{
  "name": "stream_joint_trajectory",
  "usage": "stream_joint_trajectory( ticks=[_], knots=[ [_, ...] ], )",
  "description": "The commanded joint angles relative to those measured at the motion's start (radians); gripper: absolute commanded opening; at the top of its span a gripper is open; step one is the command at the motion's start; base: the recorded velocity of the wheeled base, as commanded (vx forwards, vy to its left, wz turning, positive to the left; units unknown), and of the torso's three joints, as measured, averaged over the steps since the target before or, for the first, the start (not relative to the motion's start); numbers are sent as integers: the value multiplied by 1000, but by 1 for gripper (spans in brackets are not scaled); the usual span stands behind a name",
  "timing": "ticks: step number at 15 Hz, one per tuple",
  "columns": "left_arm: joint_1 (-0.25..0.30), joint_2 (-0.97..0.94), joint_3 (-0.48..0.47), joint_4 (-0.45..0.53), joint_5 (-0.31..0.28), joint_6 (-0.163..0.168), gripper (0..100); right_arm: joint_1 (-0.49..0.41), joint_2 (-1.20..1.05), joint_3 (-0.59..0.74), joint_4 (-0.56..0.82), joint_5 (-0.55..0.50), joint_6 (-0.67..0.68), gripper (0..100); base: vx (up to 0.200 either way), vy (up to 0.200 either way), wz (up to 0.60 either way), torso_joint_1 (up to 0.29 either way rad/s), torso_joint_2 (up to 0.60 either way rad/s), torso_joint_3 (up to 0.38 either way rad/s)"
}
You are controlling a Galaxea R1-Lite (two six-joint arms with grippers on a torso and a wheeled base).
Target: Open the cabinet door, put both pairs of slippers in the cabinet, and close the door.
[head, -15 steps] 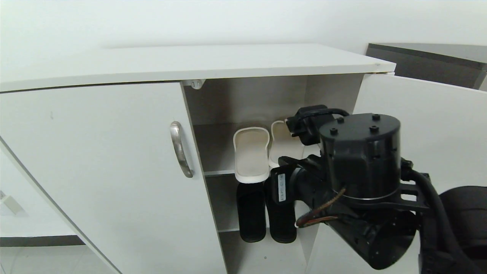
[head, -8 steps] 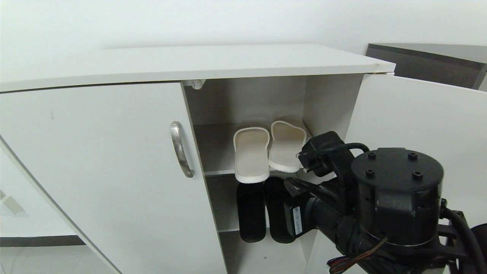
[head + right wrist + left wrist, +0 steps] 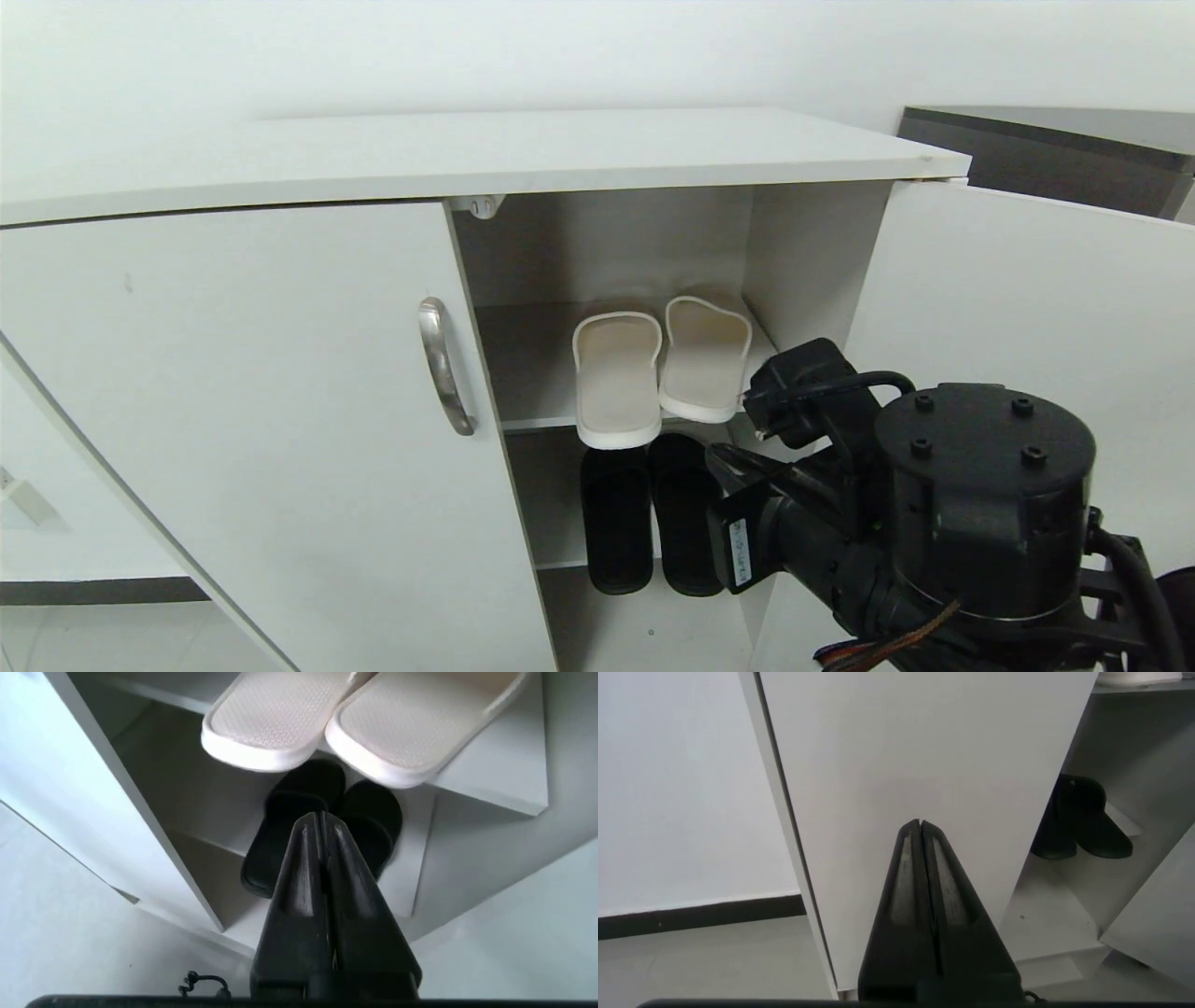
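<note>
The white cabinet (image 3: 485, 154) stands with its right door (image 3: 1018, 289) swung open and its left door (image 3: 233, 420) closed. A pair of white slippers (image 3: 658, 369) lies on the upper shelf, heels hanging over its front edge. A pair of black slippers (image 3: 644, 523) lies on the shelf below. My right gripper (image 3: 324, 821) is shut and empty, just outside the opening in front of both pairs; white slippers (image 3: 364, 714) and black slippers (image 3: 322, 821) lie beyond it. My left gripper (image 3: 920, 826) is shut and empty, facing the closed left door (image 3: 924, 765).
A curved metal handle (image 3: 441, 366) sits on the left door. The right arm's bulky wrist (image 3: 934, 523) fills the lower right of the head view, close to the open door. A dark counter (image 3: 1055, 140) stands behind at the right. Bare floor (image 3: 710, 961) lies left of the cabinet.
My right arm has pulled back out of the cabinet and dropped lower and to the right, uncovering the right white slipper. Both pairs stay on their shelves.
</note>
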State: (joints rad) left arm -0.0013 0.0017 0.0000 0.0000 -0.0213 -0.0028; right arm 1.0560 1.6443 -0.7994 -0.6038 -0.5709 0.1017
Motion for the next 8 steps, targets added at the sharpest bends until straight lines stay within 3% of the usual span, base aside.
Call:
stream_joint_trajectory(
  ticks=[1, 8],
  knots=[
    [1, 0, 0, 0, 0, 0, 0, -2, 12, 0, -1, 0, 0, 0, -200, 0, 0, 2, 2, 2],
    [0, 0, 0, 0, -2, 0, 0, -4, 14, 2, -1, 0, 0, 0, -200, 0, 0, 1, 0, 4]
  ],
)
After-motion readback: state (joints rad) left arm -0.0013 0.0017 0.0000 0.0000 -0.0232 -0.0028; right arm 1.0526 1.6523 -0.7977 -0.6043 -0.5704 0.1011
